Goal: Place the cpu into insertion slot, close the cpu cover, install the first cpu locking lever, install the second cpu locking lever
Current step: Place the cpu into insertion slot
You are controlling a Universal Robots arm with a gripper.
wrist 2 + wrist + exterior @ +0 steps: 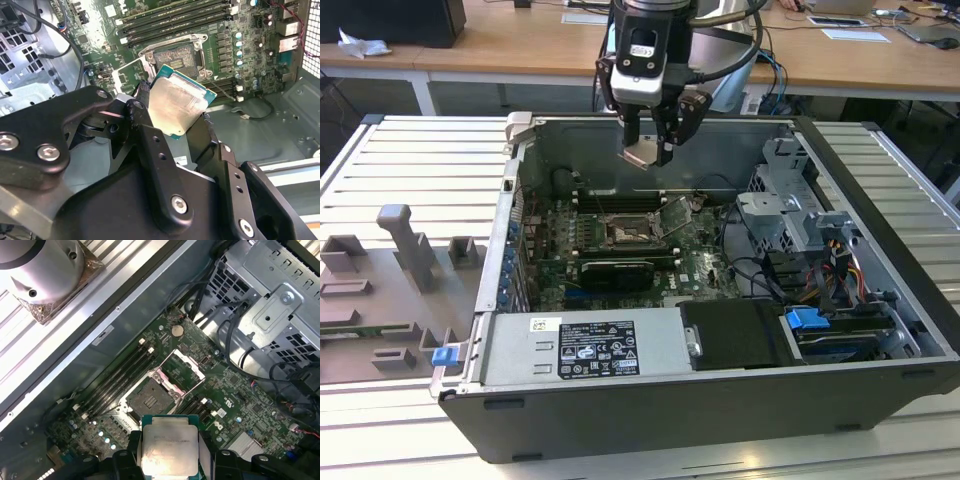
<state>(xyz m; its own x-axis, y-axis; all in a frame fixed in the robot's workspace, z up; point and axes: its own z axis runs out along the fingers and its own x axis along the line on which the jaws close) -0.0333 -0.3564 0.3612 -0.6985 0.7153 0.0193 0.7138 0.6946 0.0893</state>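
CPU [169, 450], a flat square chip with a pale, dull metal face on a green substrate, is pinched at two opposite edges between the black fingers [131, 452] of the gripper [169, 456]. The second wrist view shows the CPU [177, 105] tilted, its face smudged and its thin green rim exposed, and the bolted black links of the gripper [175, 117]. The exterior view gives the height: gripper [650, 142] and CPU [642, 153] hang well above the board, inside the open computer case [880, 200].

Below lies the insertion slot [147, 397], a square socket with a dark, finely pinned centre and a silver rim, uncovered. Its cpu cover [190, 361], a thin silver frame with a large window, stands swung open just beside it; in the exterior view the cpu cover [675, 213] leans up on the socket's side toward the exterior view's right. Long narrow black memory slots [125, 375] flank the socket on the green circuit board [705, 265]. A perforated grey metal drive cage [280, 315] stands farther out.
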